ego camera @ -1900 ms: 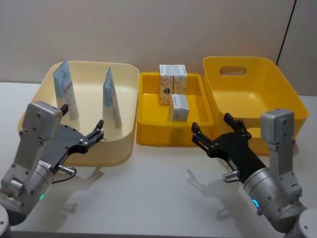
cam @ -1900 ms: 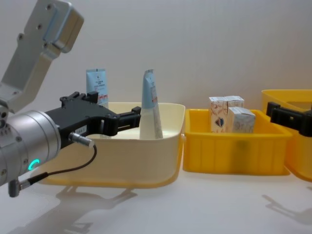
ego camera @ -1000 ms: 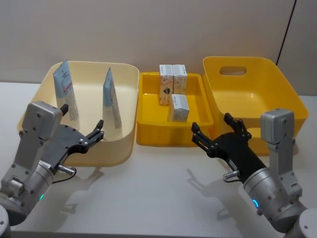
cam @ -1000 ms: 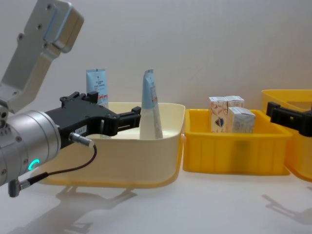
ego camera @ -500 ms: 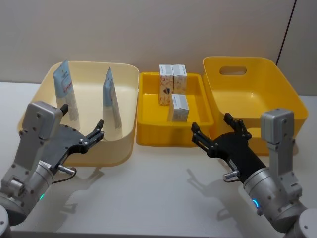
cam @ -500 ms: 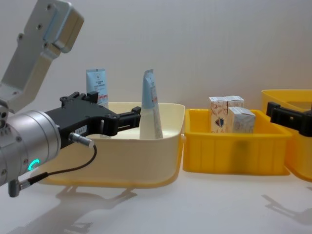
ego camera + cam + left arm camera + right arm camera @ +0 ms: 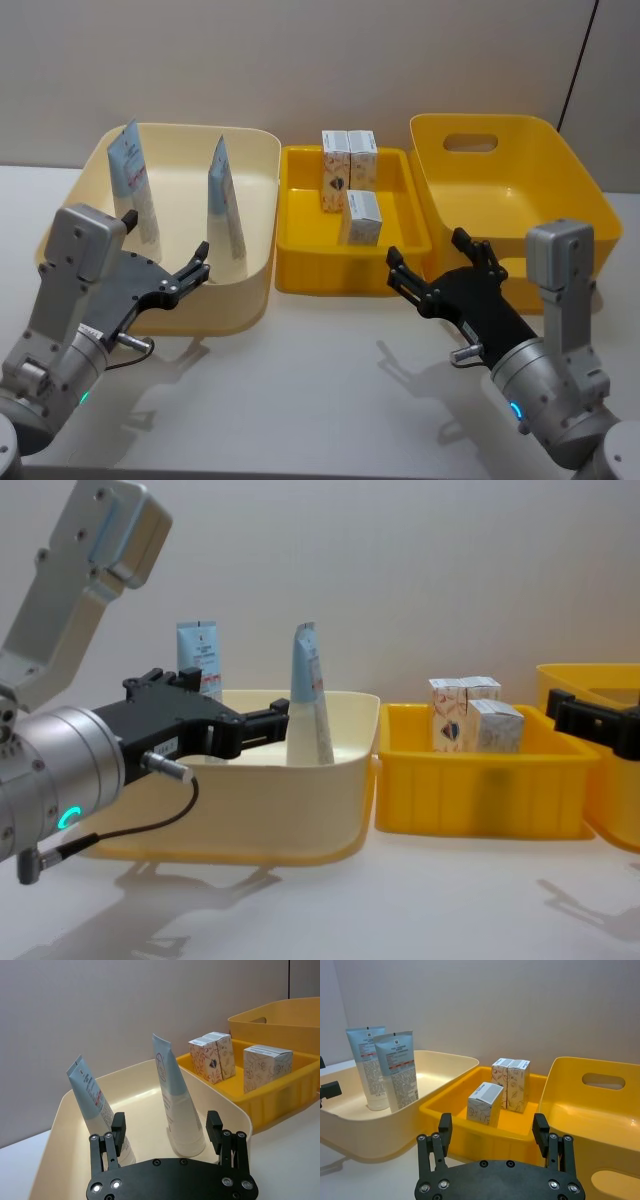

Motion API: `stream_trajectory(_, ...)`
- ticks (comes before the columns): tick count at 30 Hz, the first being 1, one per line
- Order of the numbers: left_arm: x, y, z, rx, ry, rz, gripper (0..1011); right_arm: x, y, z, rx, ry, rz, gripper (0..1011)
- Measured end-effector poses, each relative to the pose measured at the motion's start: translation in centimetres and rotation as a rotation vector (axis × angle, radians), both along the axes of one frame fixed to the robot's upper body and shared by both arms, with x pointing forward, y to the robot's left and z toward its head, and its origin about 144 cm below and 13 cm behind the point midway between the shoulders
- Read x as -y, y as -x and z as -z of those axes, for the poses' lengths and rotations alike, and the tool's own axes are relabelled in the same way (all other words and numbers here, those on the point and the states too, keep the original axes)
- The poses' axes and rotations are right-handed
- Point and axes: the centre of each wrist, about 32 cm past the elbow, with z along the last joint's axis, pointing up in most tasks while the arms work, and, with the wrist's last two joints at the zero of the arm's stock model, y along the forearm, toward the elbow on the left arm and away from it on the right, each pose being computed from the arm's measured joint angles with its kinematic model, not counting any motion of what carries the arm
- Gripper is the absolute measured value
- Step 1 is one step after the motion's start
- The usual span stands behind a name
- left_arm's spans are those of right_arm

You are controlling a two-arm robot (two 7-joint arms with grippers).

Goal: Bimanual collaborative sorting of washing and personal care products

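Observation:
Two pale-blue tubes (image 7: 135,185) (image 7: 225,200) stand upright in the cream bin (image 7: 258,262), also seen as tubes (image 7: 92,1100) (image 7: 175,1105). Three small printed cartons sit in the small yellow tray (image 7: 350,280): a pair (image 7: 335,172) (image 7: 362,160) at its back and one carton (image 7: 361,218) nearer me. My left gripper (image 7: 165,245) is open, hovering at the cream bin's near rim, short of the tubes. My right gripper (image 7: 427,250) is open and empty, just in front of the tray's near right corner. In the right wrist view the gripper (image 7: 492,1122) faces the cartons (image 7: 486,1103).
A large yellow bin (image 7: 520,190) with a handle cutout stands at the right, nothing showing inside it. The three containers sit side by side at the back of the white table (image 7: 320,400). A grey wall rises behind them.

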Motion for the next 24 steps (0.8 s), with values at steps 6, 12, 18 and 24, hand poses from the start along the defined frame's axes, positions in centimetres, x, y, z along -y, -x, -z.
stream_trajectory(6,0.0,0.0,0.0,0.000,0.000,0.000,1003,-0.4,0.1,-0.2,-0.005,-0.005,-0.005,1001)
stream_trajectory(12,0.0,0.0,0.0,0.000,0.000,0.000,1003,-1.6,0.3,-0.9,-0.028,-0.014,-0.020,1001)
stream_trajectory(18,0.0,0.0,0.0,0.000,0.000,0.000,1003,-3.0,0.3,-1.9,-0.074,-0.020,-0.029,1001)
stream_trajectory(24,0.0,0.0,0.0,0.000,0.000,0.000,1003,-4.1,0.0,-2.9,-0.116,-0.009,-0.020,1001)
